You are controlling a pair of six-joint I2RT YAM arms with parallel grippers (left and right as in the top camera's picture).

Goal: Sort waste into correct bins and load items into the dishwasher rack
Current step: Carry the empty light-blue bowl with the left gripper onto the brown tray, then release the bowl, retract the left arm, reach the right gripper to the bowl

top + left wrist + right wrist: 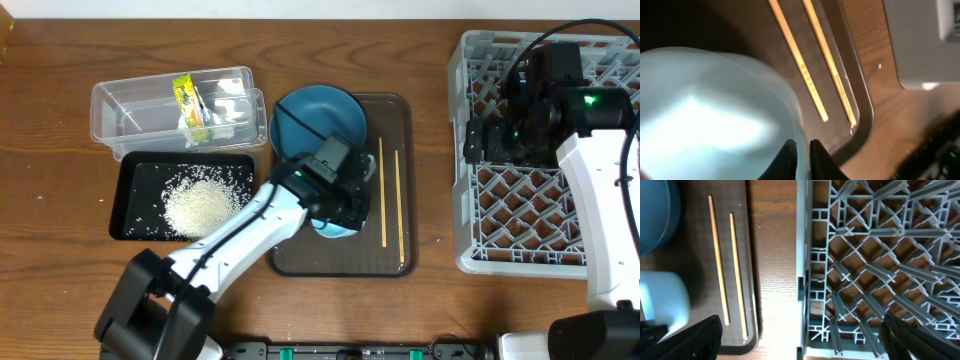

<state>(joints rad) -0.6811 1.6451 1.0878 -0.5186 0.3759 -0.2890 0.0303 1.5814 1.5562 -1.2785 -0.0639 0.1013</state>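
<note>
**Left jaws narrow on the cup; rack lies to the right**
The left gripper (802,156) seems to pinch the wall of the pale blue-green round cup (715,115) in the front half of the brown rectangular serving tray (867,107). The big grey lattice dishwasher rack (530,215) lies to the right, beyond two thin wooden chopsticks (382,195) that run front-to-back. The right gripper (805,345), spread wide, hovers at the rack's left edge.

Two chopsticks (719,260) beside grey rack (805,240)
</note>
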